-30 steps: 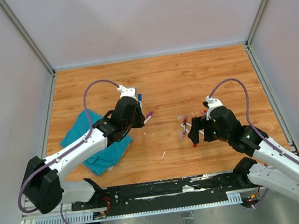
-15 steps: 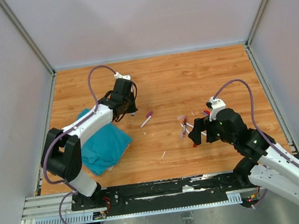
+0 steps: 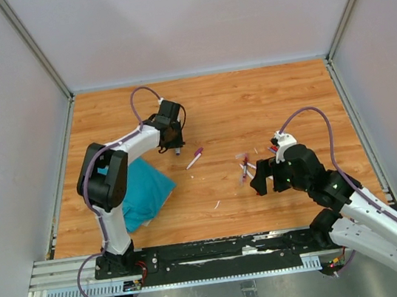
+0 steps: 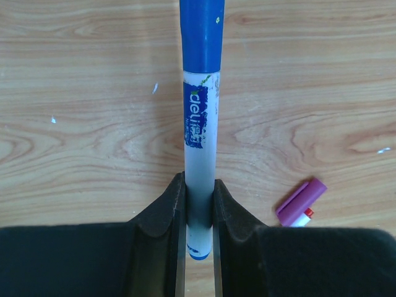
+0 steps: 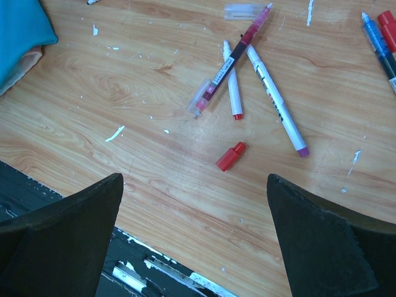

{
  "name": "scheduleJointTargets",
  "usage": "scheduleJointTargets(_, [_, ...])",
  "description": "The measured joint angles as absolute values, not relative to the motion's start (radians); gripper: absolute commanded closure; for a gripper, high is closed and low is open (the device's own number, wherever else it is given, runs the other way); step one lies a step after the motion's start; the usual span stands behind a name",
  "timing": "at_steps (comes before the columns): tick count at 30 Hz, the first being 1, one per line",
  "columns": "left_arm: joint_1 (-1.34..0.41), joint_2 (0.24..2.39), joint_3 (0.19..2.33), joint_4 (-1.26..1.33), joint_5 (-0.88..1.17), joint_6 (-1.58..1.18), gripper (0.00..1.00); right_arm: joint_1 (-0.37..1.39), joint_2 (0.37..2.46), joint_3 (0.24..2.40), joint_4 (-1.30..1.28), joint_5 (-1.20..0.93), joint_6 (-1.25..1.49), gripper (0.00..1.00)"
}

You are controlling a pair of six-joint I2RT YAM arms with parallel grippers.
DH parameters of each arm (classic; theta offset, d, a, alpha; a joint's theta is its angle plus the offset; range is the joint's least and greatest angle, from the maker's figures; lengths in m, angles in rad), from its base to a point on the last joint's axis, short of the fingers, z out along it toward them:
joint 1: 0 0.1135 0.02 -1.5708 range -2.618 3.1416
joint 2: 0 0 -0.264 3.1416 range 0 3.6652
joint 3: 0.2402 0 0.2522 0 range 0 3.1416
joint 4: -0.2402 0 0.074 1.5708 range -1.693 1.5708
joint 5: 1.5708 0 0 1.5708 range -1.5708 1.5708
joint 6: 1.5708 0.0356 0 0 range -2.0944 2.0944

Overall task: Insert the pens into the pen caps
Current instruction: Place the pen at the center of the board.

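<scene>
Over on the right side of the bench (image 3: 251,103), your right tool (image 5: 195,179) hangs wide open, the loose red cap (image 5: 231,156) right ahead of its jaws and the bare pens (image 5: 272,99) fanned lengthwise just beyond, while your left tool (image 4: 199,185) clamps the blue-capped pen (image 4: 200,124) far-left.

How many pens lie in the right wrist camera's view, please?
4: a maroon pen, a red-tipped pen and a purple-tipped pen crossing together centre-top, and a blue pen at the right edge. Others may lie outside frame.
</scene>
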State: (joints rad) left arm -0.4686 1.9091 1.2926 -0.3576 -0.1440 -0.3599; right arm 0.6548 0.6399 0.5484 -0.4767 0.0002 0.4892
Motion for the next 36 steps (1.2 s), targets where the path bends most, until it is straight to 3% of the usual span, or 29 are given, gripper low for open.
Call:
scheduleJointTargets(4, [-0.469, 1.937, 1.295, -0.371, -0.144, -0.369, 0.84, 0.655, 0.64, 0.548, -0.482, 0.0, 0.489, 0.01])
scheduleJointTargets(36, [-0.469, 1.958, 1.298, -0.355, -0.157, -0.416, 0.73, 0.655, 0.713, 0.546, -0.492, 0.0, 0.49, 0.0])
